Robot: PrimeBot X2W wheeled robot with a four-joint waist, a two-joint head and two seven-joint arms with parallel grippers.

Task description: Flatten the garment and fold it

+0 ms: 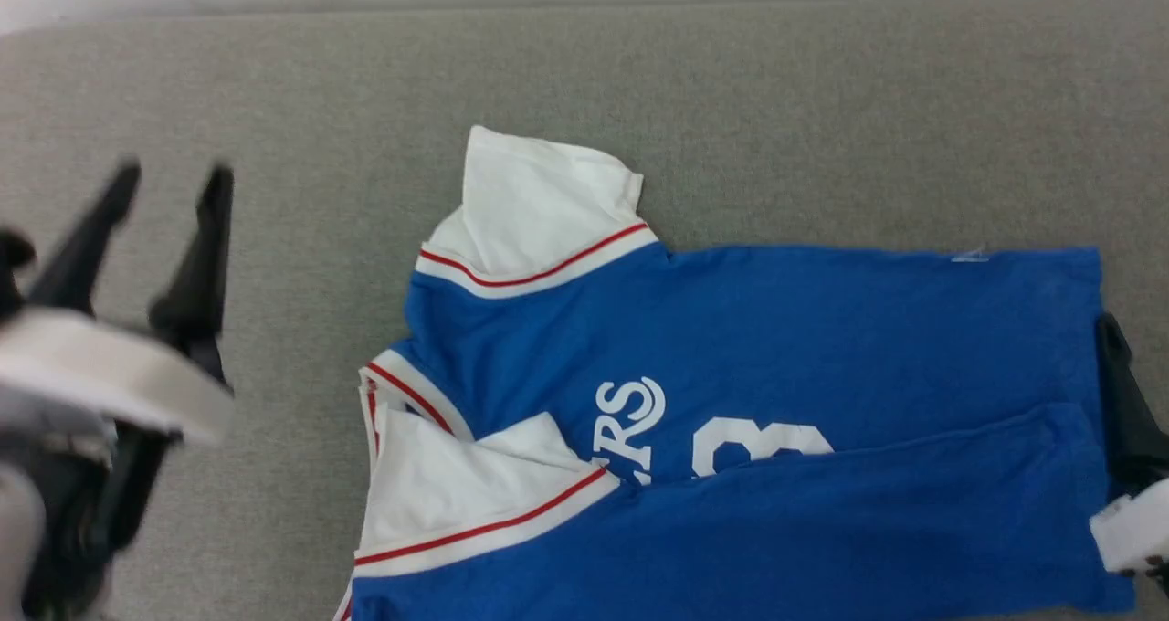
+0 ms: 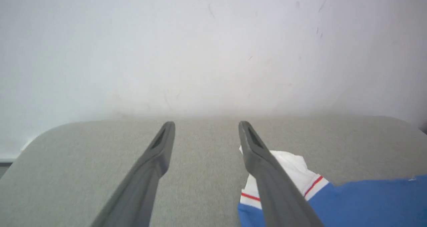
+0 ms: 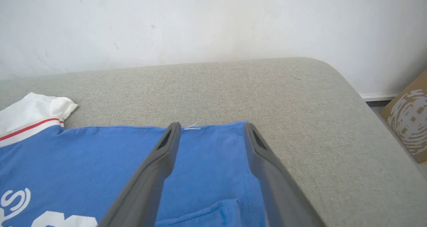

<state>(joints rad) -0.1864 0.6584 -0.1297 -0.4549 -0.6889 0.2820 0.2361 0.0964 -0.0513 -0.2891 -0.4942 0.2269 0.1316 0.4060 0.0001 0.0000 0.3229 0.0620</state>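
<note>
Both gape empty: the right gripper (image 3: 211,127) sits nearer, over the hem (image 1: 1091,347) of the garment (image 1: 776,347), whose length runs leftward, collar (image 1: 388,388) lying well right of the left gripper (image 1: 173,175).

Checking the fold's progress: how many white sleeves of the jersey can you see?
2. The far sleeve lies on the grey surface beyond the jersey's blue body; the near sleeve is folded in over the chest, beside the lettering. None seems hidden.
</note>
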